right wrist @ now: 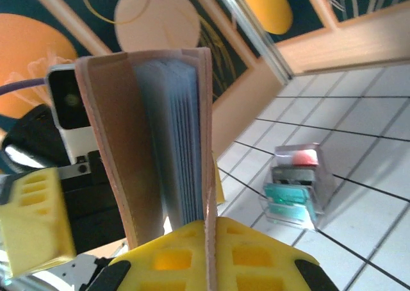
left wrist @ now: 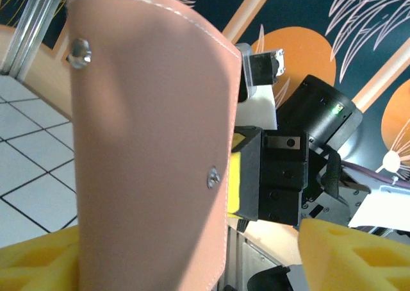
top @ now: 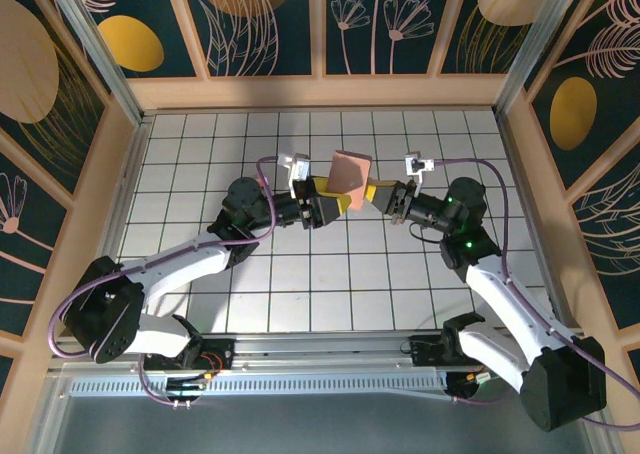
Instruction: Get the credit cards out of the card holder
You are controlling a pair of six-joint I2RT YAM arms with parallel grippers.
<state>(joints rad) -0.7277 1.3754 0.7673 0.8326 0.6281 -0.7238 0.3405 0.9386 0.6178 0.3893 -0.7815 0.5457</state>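
Note:
The card holder [top: 351, 170] hangs in mid-air between both arms, its tan-pink outer cover [left wrist: 147, 143] facing the left wrist camera. Seen edge-on, the card holder [right wrist: 170, 131] stands partly open, with blue-grey sleeves between its two covers. My right gripper [right wrist: 208, 240] is shut on the thin right-hand cover, and it reaches in from the right [top: 374, 194]. My left gripper [left wrist: 192, 265] is open, its yellow fingers [left wrist: 349, 252] spread wide either side of the holder. It comes from the left [top: 334, 198]. The credit cards are hidden among the sleeves.
A small clear box [right wrist: 298, 188] with red and teal contents sits on the white tiled floor [top: 300, 274] below the holder. Wooden walls [top: 320, 92] enclose the floor on three sides. The arm bases stand at the near edge.

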